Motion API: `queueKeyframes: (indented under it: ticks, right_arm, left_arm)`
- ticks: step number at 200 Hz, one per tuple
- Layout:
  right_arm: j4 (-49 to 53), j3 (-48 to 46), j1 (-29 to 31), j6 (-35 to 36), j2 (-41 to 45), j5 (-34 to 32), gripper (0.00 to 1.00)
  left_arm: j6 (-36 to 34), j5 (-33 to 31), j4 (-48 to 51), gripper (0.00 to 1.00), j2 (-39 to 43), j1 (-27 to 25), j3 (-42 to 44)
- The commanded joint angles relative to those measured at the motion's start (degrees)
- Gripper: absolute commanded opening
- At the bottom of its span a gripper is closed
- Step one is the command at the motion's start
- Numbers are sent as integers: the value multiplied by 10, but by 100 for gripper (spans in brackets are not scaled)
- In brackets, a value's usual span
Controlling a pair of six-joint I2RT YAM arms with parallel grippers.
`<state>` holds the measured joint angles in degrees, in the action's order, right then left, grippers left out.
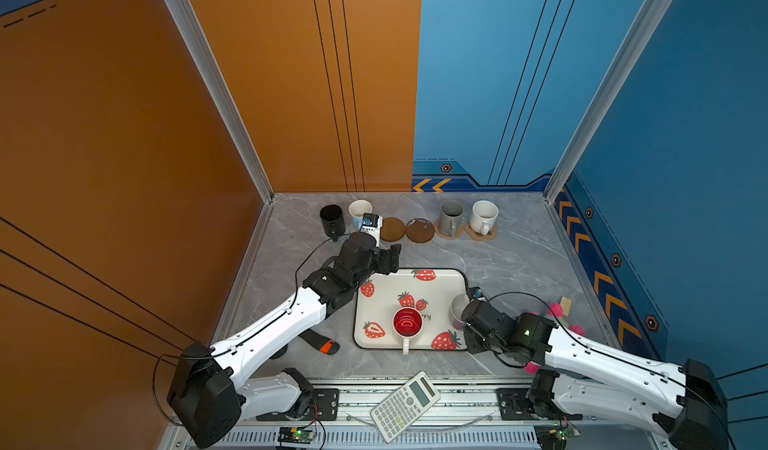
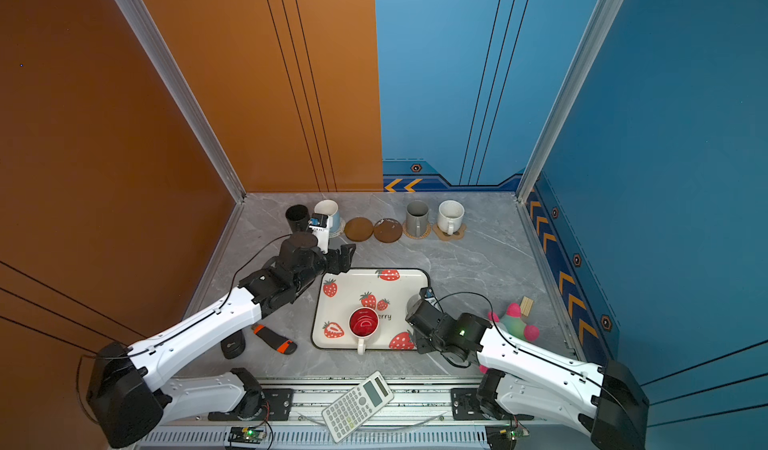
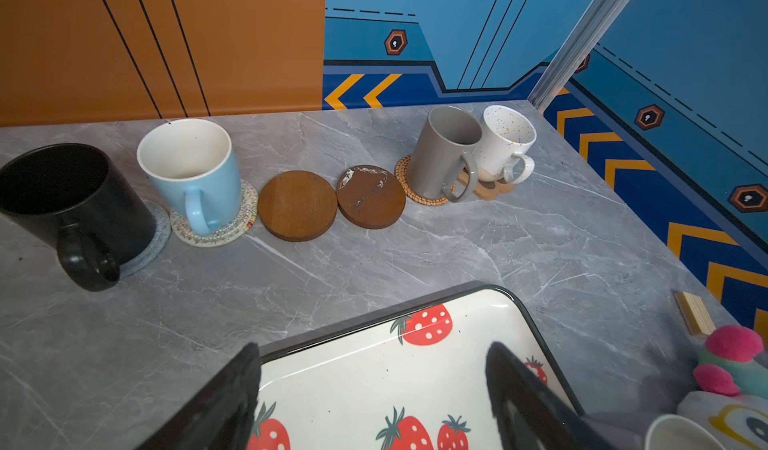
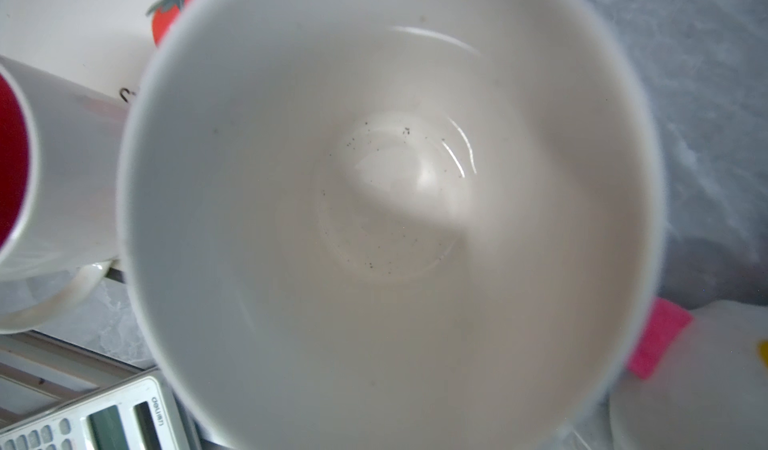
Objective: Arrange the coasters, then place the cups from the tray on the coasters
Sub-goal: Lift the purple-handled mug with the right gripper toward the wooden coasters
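Plainly, your left jaws stood released over the tray [image 1: 390, 282]; your right jaws lay hidden by the cup [image 1: 459, 307]; I could not tell their state.

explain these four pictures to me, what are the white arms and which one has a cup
The white things are two robot arms, each ending in a two-finger gripper. Two pictures look down on the whole table from overhead; the other two come from a camera on each arm's wrist. On the table a strawberry tray holds a red-lined cup. At the back four cups, black, blue, grey and speckled, stand on coasters; two brown coasters between them are bare. A calculator lies in front. The left gripper hangs open by the tray's far corner, holding nothing. The right gripper is at a pale cup at the tray's right edge; its camera looks straight into it, but its fingers are hidden, so whether it grips is unclear.
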<state>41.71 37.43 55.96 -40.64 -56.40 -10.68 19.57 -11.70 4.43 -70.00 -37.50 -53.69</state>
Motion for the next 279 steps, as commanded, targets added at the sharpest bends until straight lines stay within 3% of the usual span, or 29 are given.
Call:
queueKeyframes:
  ticks: [1,46,107,177,279]
  right_arm:
    - [7,45,-9,28,-6,-29,0]
    - [-1,131,-54,90,-67,28,0]
    - [-9,277,-91,189,-195,58,0]
    - [-85,342,-143,231,-317,120,0]
    - [-91,520,-203,257,-472,154,0]
  left_arm:
    - [6,5,-5,85,-1,5,-1]
    - [7,-6,1,84,6,8,-1]
    - [10,-19,31,84,40,15,0]
    - [2,-25,127,82,100,15,-27]
    - [2,-37,132,82,98,17,-25]
